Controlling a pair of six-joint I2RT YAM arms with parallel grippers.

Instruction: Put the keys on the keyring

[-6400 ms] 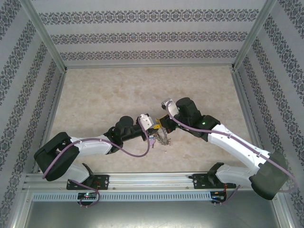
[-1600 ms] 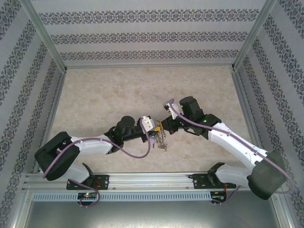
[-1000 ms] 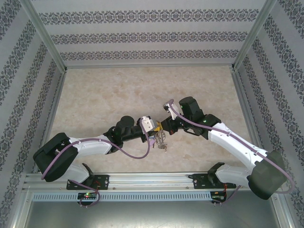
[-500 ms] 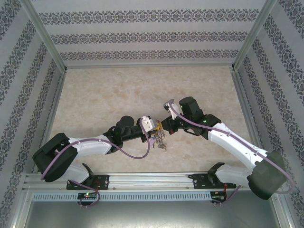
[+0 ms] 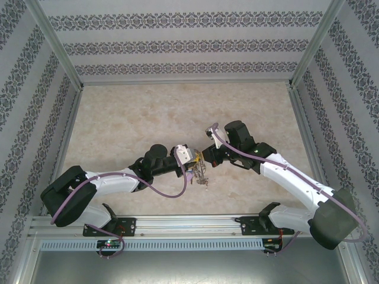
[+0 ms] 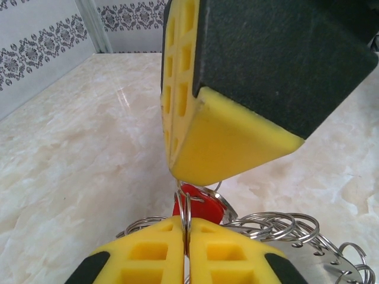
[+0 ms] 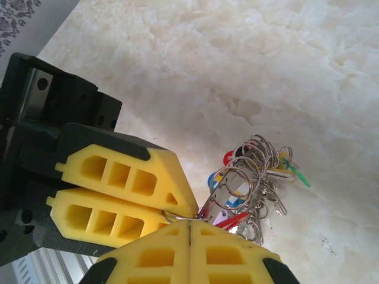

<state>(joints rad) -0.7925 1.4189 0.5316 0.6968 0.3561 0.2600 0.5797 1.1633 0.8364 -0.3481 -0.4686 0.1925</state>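
Two robot arms meet nose to nose over a pale marble worktop, a little nearer its near edge than its middle.

The left gripper has its yellow fingers pressed together, pinching a thin wire loop. The right gripper is also pressed together and pinches the same loop from the opposite side. The two sets of fingertips almost touch.

The keyring hangs below this pinch as a tangle of grey rings and small keys with coloured tags. A key with a red tag sits just behind the loop. I cannot tell which keys are already threaded, or whether the pinched loop is the big ring itself.

The step in hand looks like working a key's eye along the ring's coil. Doing it well probably means one gripper holding firm while the other makes small turns, without pulling the wire out of either grip.

The dangling keys and a green tag crowd the spot and could snag. Patterned walls enclose the worktop well apart from the work.
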